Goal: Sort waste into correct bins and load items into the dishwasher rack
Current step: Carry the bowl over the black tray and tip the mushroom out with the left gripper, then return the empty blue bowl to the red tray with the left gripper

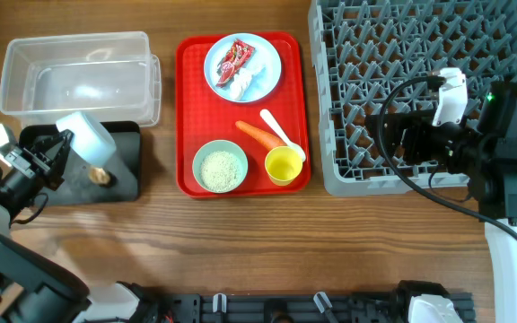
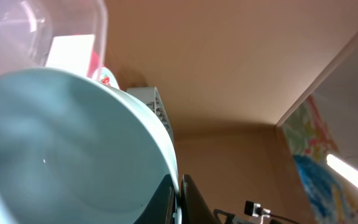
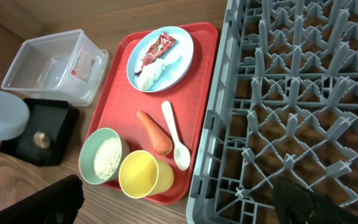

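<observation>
Now, at the left of the wooden table (image 1: 240,242), the left gripper (image 1: 64,145) is clamped tight on the rim of a small light-blue bowl (image 1: 86,135). It holds the bowl tipped on its side above a shallow black rectangular tray (image 1: 126,154). A small brown food scrap (image 1: 100,175) lies in that tray, just beside the bowl. The left wrist view is filled by the bowl's pale inside, which looks empty.

The right gripper (image 1: 400,136) hangs over the large square grey plastic dishwasher rack (image 1: 402,54) with its jaws spread wide and nothing between them.

The step in hand seems to be emptying this bowl into the black tray. It looks finished, so the next move probably calls for carrying the bowl over to the red serving tray and setting it down there.

Much is left on the flat red serving tray (image 1: 187,108). A light-blue round plate (image 1: 263,58) carries a red crinkled snack wrapper (image 1: 235,56) and a white crumpled paper scrap (image 1: 244,81). Nearer the robot lie an orange carrot (image 1: 258,135) and a white plastic spoon (image 1: 280,133). Beside them stand a small yellow cup (image 1: 283,165) and a pale-green bowl (image 1: 199,158) of white rice-like grains (image 1: 220,169). The clear plastic rectangular tub (image 1: 79,76) stands just behind the black tray.
</observation>
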`<control>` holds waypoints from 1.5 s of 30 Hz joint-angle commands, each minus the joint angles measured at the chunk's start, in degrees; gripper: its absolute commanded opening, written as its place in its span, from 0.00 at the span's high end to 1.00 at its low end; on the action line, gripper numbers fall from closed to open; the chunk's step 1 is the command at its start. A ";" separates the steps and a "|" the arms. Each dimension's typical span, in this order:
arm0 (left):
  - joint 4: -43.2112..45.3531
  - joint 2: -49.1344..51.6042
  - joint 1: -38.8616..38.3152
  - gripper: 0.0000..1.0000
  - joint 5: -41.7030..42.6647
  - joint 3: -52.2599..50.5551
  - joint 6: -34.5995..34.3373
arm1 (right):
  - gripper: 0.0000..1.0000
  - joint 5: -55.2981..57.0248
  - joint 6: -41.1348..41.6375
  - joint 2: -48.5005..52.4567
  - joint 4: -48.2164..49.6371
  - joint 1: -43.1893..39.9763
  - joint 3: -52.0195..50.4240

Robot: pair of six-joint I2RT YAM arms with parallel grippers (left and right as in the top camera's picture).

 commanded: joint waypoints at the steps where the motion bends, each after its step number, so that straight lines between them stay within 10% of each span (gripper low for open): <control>1: 0.09 2.73 0.26 0.96 1.75 -0.26 1.86 | 0.00 -0.48 0.04 0.37 -0.09 -0.02 1.55; 14: 0.48 -11.98 -4.61 0.96 -1.16 3.82 -0.42 | 0.00 -0.46 0.07 0.37 -0.02 -0.02 1.55; 24: 3.87 -31.10 -37.31 0.96 -48.52 7.19 -8.98 | 0.00 -0.46 0.07 0.37 -0.04 -0.02 1.55; 36: 12.50 -11.10 -69.72 0.96 -92.17 7.19 -6.80 | 0.00 -0.46 0.11 0.37 -0.85 -0.02 1.55; 45: 16.35 -0.11 -70.97 0.96 -92.91 7.19 -5.51 | 0.00 -0.44 0.00 0.37 -1.25 -0.02 1.55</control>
